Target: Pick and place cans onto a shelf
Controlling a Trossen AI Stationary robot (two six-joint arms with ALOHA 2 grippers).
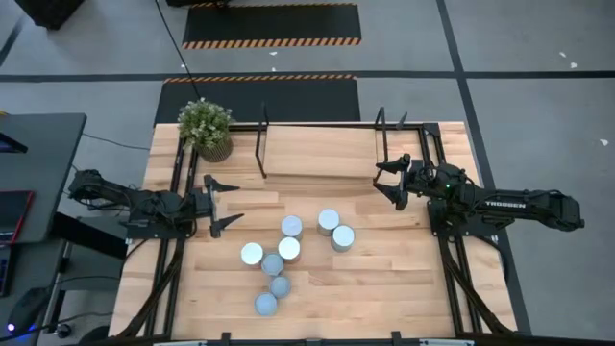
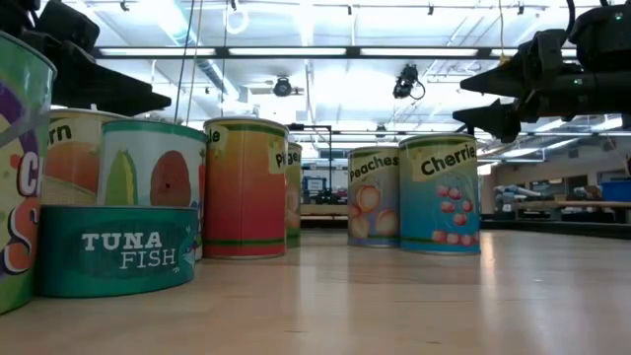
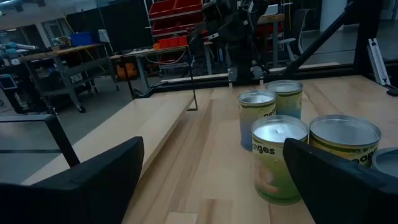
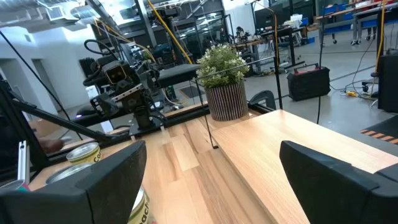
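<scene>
Eight small cylindrical tins with shiny silver tops [image 1: 289,249], fruit, corn and tuna labels on sides, stand upright, clustered on tabletop, several touching. Light wood plank shelf with thin black upright rods [image 1: 322,152] sits near table's far edge, bare.

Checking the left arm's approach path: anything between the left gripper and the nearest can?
Nothing: in the high view only bare tabletop separates the open left gripper from the nearest can.

Two dark jointed arms, white lettering on the right arm [image 1: 504,204]
</scene>
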